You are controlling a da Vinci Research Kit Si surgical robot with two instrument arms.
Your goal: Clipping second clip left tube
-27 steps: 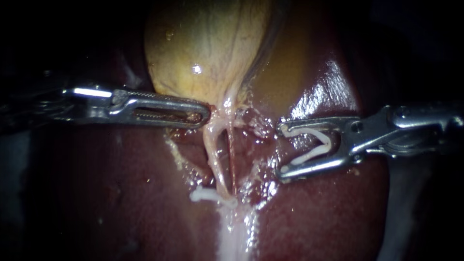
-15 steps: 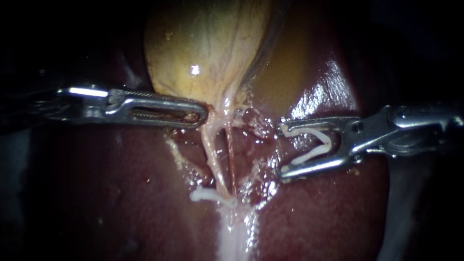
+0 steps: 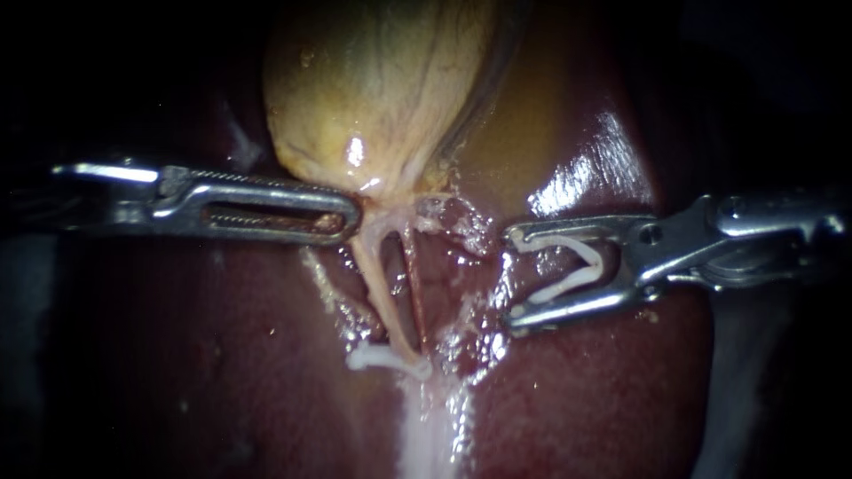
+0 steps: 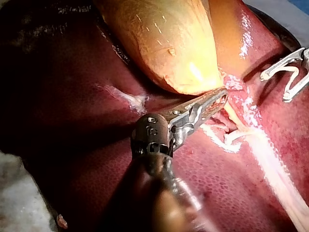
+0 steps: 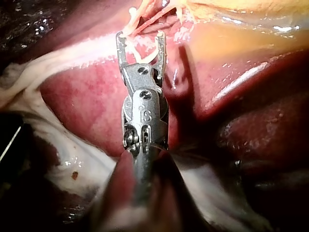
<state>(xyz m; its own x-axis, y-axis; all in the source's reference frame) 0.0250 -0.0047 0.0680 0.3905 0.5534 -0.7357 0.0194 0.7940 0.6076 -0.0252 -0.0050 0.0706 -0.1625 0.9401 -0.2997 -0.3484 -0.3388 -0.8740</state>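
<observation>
My left instrument (image 3: 348, 217) has drawn away to the side since a moment ago. Its jaws are clamped on the neck of the gallbladder (image 3: 373, 89), and the tissue has gone with it. The left tube (image 3: 377, 288) now runs as a taut slanted line from that grip down to the fitted clip (image 3: 382, 357), and the gap between it and the thinner red tube (image 3: 414, 293) has widened. This clip sits across the tube's lower end, against the liver (image 3: 222, 355).

My right instrument (image 3: 512, 277) has barely shifted. Its jaws stand wide apart with the loaded clip (image 3: 577, 266) seated between them, one leg against each jaw, not yet squeezed. It waits well to the side of the fitted clip, clear of both tubes.

I judge the stretch gives me a bare length of left tube above the fitted clip. That leaves room for the second one, provided I slip one jaw through the gap and catch only the left tube.
</observation>
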